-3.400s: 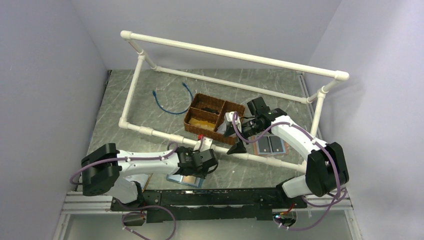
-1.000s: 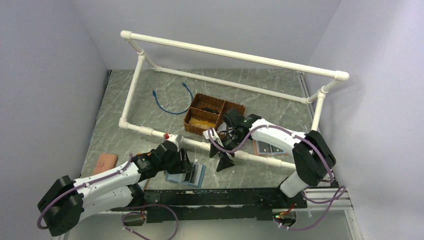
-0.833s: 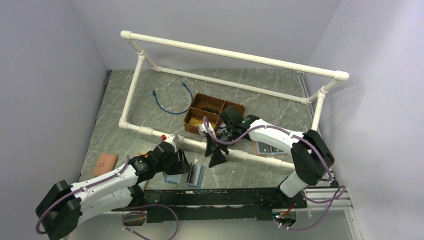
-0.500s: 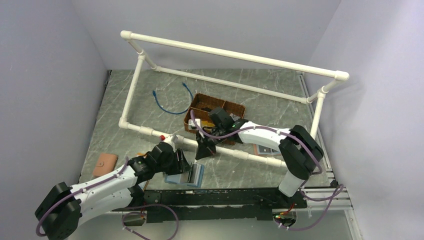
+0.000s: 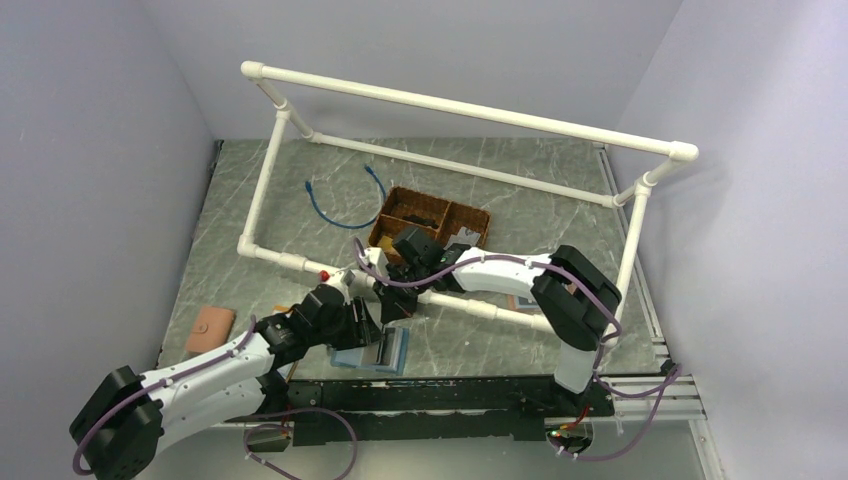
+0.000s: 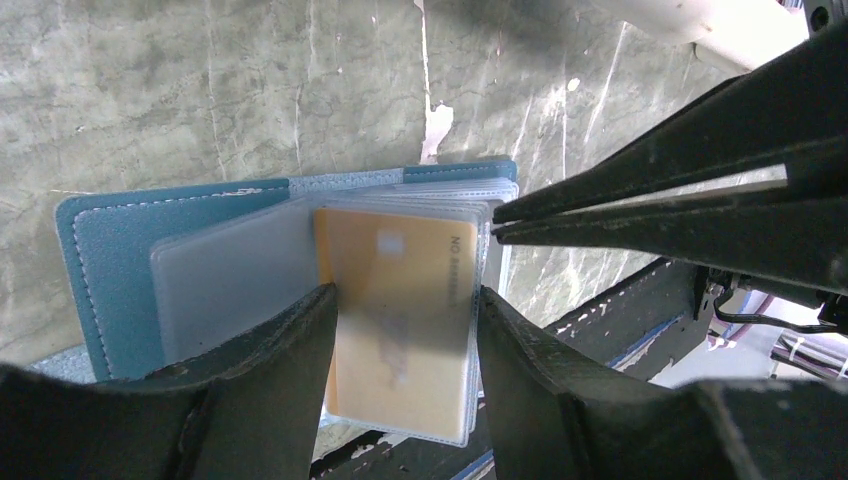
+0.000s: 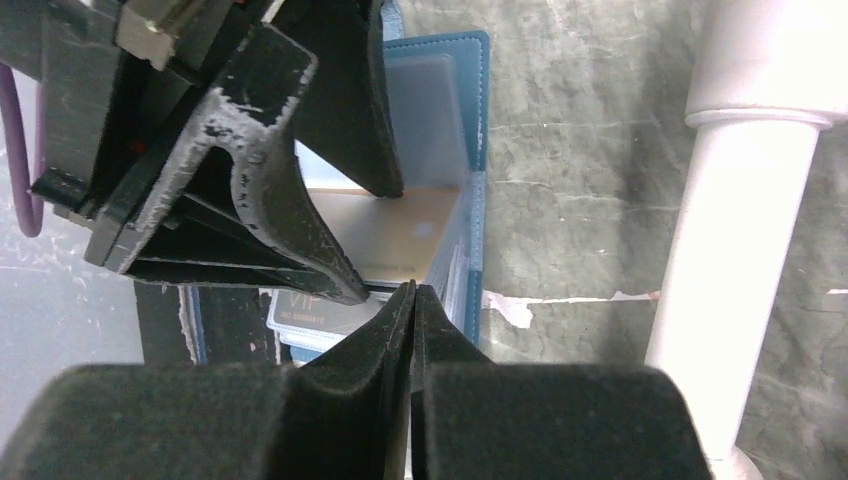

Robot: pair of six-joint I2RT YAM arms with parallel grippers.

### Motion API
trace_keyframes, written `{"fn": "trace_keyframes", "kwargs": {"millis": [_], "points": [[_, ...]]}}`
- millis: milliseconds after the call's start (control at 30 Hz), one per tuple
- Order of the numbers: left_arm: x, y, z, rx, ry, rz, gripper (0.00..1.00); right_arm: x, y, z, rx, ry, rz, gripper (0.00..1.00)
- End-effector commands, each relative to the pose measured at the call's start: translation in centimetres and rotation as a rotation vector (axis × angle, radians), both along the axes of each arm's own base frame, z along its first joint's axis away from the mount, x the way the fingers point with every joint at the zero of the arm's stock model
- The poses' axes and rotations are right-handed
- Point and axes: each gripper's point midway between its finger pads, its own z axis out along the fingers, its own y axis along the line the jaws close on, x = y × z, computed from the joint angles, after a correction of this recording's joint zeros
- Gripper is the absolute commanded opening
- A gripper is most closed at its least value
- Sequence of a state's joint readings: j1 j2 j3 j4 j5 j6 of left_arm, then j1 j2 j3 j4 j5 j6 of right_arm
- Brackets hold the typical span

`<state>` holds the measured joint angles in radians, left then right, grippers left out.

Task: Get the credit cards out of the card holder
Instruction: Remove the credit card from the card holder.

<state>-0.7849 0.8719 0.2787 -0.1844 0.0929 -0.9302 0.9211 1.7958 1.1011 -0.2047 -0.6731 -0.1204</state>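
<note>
The card holder [image 6: 110,270] lies open on the marbled table [image 6: 200,90], close to its front edge and on the near side of the white pipe [image 7: 740,250] – its clear sleeves fanned upward. The left gripper [image 6: 405,300] is clamped across one sleeve holding an orange-yellow card [image 6: 400,340], with a finger against each side edge. The right gripper [image 7: 412,292] has its fingers pressed together with nothing between them – the tip sits just beside the sleeves' free edge
</note>
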Motion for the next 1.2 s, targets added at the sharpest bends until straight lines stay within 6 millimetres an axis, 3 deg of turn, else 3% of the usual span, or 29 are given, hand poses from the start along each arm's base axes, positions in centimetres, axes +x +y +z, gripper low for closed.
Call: {"fn": "trace_keyframes", "kwargs": {"millis": [0, 667, 867, 1167], "points": [[-0.9, 1.0, -1.3, 0.034, 0.042, 0.002, 0.58, 1.1, 0.7, 0.8, -0.003, -0.052, 0.000, 0.04], [-1.0, 1.1, -1.1, 0.016, 0.040, 0.011, 0.64, -0.4, 1.0, -1.1, -0.068, -0.047, 0.064, 0.06], [-1.0, 1.2, -1.0, 0.018, 0.038, 0.012, 0.73, -0.3, 1.4, -1.1, -0.068, -0.028, 0.061, 0.07], [-1.0, 1.4, -1.3, 0.038, 0.051, 0.015, 0.76, -0.8, 2.5, -0.1, -0.032, 0.023, 0.089, 0.07]]}}
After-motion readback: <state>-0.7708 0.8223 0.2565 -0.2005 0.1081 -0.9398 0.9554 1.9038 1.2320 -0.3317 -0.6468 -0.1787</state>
